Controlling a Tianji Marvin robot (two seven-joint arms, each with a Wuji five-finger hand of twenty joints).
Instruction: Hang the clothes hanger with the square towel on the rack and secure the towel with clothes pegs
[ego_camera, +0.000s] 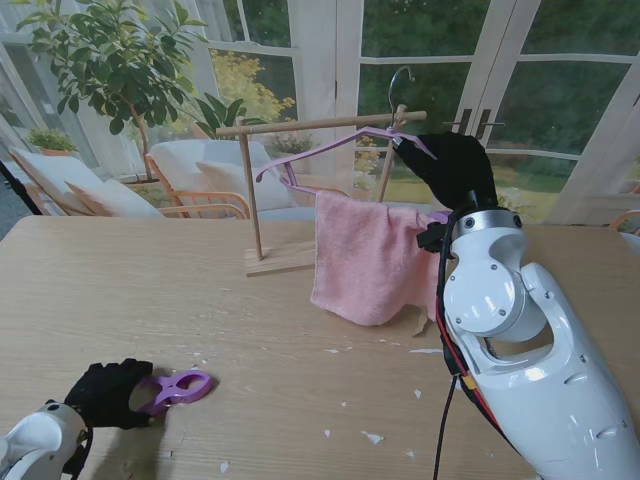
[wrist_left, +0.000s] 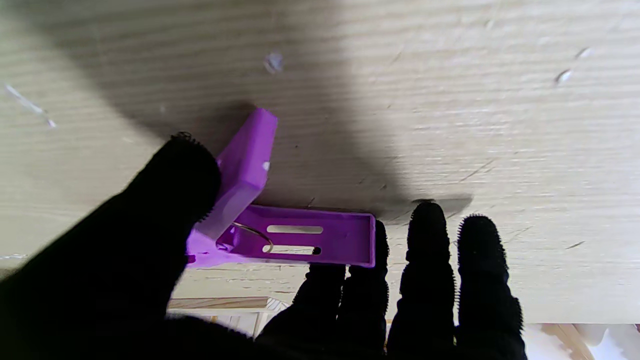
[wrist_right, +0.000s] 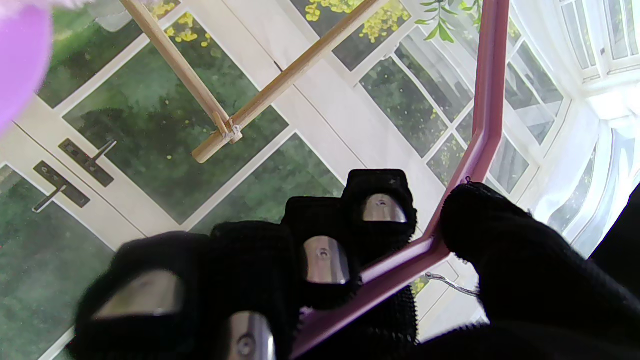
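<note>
Right hand (ego_camera: 452, 165) grips hanger (ego_camera: 330, 150); left hand (ego_camera: 108, 392) — purple peg (ego_camera: 178, 387).

Pink towel (ego_camera: 365, 255) draped on purple hanger (ego_camera: 330, 148); purple peg (ego_camera: 180, 387) flat on table.

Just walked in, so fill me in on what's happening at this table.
The right hand grips the purple plastic clothes hanger carrying the pink square towel, holding it up at the wooden rack; the hook looks over the rail. The left hand is on the wooden table, fingers closing around a purple clothes peg. One peg is on the towel already.
</note>
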